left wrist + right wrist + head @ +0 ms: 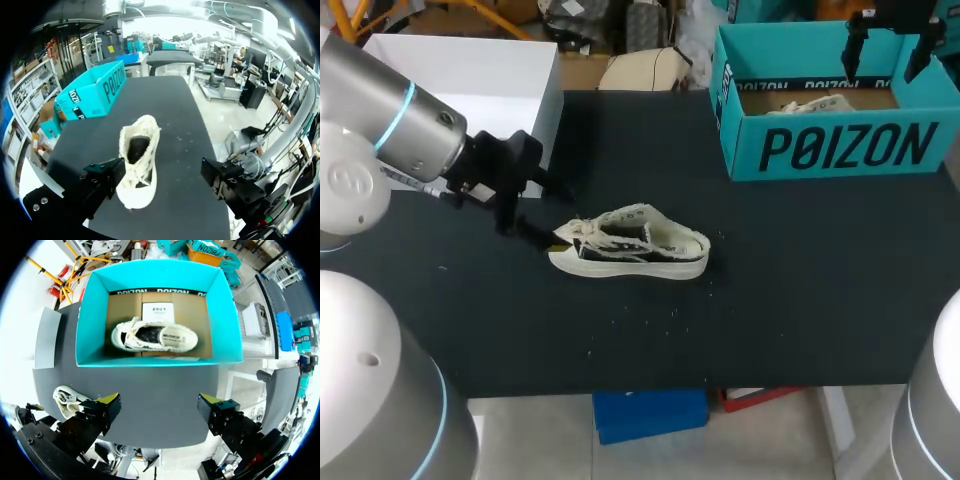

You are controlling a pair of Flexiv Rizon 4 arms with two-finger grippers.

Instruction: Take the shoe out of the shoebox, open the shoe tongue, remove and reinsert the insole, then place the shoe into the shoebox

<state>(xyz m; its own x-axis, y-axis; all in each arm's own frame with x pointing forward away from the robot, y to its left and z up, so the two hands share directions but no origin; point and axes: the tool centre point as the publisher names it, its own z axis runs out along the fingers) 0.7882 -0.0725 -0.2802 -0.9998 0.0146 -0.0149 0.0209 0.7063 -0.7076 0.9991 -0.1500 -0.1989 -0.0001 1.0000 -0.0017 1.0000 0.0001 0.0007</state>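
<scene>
The shoe (632,246) sits sole-down mid-table, well apart from the box (835,150), which holds a second shoe (154,335). Its long axis runs across the table, with the toe toward my left gripper (162,174). I judge it light: soft frayed canvas on a stiffer rubber sole, so I'd pinch the tongue or collar. The left gripper is spread wide with the toe beyond and below its fingers, gripping nothing. The right gripper (161,409) hangs wide open and empty above the box.

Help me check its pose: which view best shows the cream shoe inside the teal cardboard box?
Right wrist view: looking into the teal cardboard box, it shows the whole cream shoe. Head view catches only its top; left wrist view, none.
</scene>
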